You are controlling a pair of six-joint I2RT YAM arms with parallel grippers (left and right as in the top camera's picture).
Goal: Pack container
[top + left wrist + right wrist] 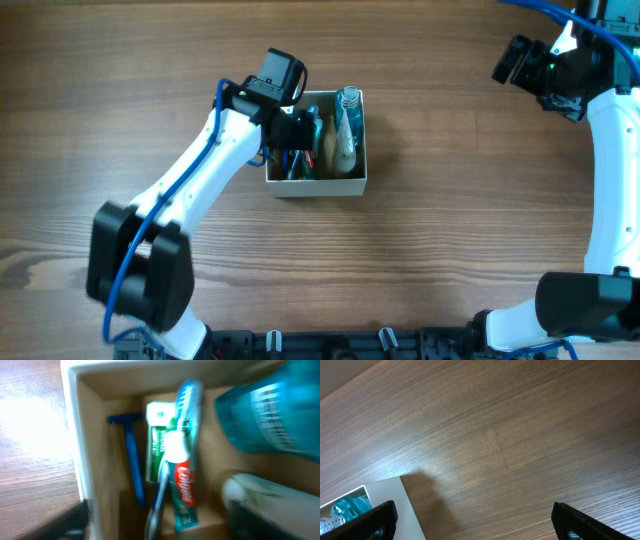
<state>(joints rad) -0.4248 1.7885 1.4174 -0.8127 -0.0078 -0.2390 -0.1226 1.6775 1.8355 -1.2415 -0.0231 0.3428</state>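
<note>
The container (352,180), a square white-walled box with a tan inside, stands mid-table. In it lie a blue razor (131,460), a small green-and-white box (158,442), a toothbrush (186,410), a toothpaste tube (183,490), a blue bottle (270,415) and a white tube (272,500). My left gripper (296,128) hovers over the container's left half, open and empty; the left wrist view is blurred and its dark fingers show at the bottom corners (160,527). My right gripper (518,62) is open and empty at the far right, above bare table (482,525).
The container's white wall (385,505) and the blue bottle (350,507) show at the lower left of the right wrist view. Wooden tabletop (450,250) surrounds the container. The left arm reaches in from the front left.
</note>
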